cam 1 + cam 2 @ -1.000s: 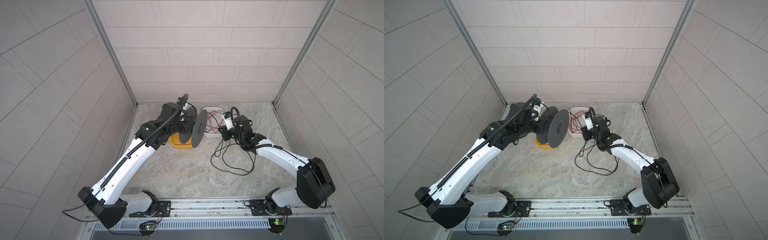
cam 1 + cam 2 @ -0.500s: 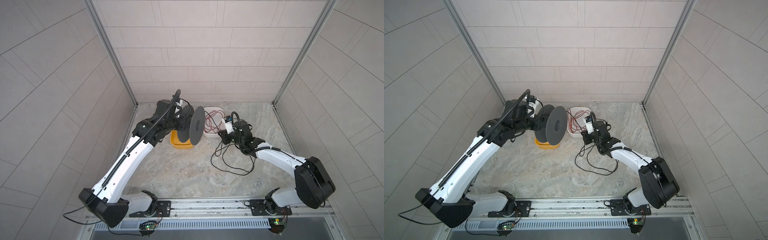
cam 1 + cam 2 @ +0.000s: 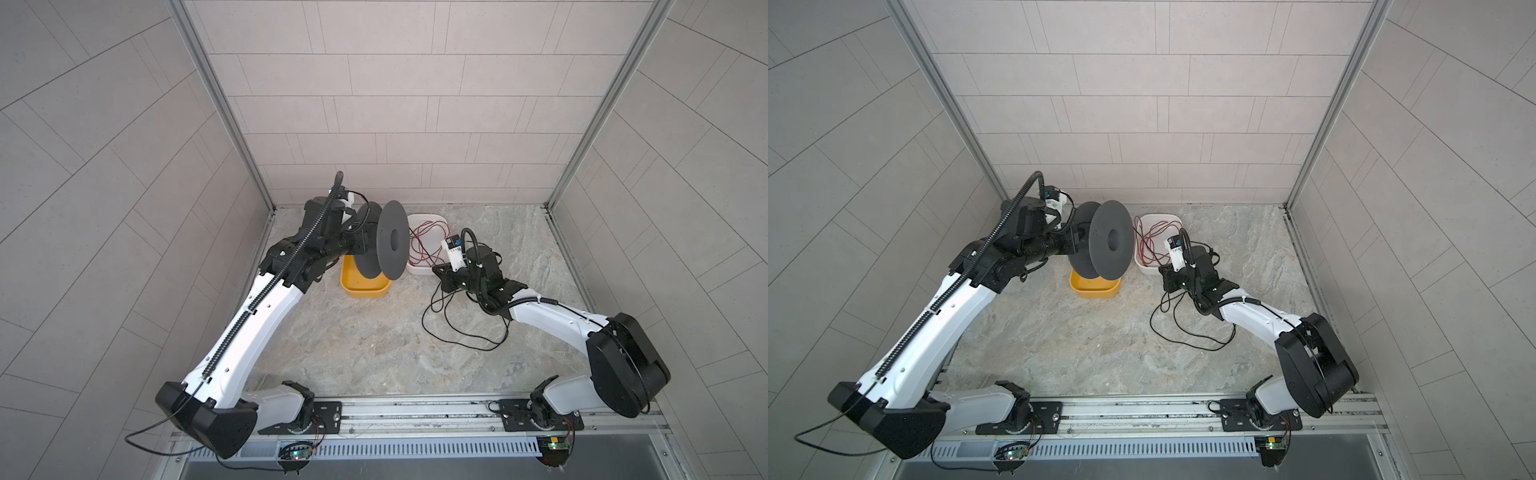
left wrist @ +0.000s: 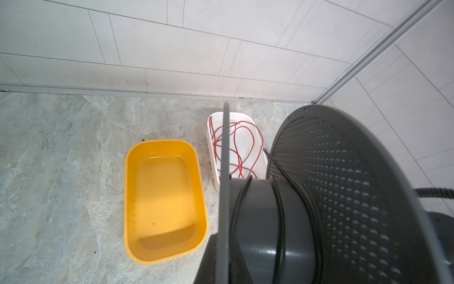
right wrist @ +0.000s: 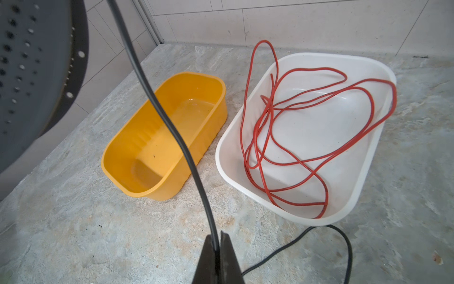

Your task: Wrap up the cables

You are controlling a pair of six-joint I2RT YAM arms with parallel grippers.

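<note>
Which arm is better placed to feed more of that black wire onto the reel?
Probably the right: the right gripper is shut on the black cable, which runs to the reel, with slack looped on the floor beside that arm. The left gripper is occupied, clamping the raised reel.

Both top views high overhead, looking down at whole scene, wrist views close, low, sharing yellow tub (image 4: 164, 196)

No readable text anywhere; tiny marks on the white wrist-camera housing (image 3: 454, 252) are illegible.
</note>
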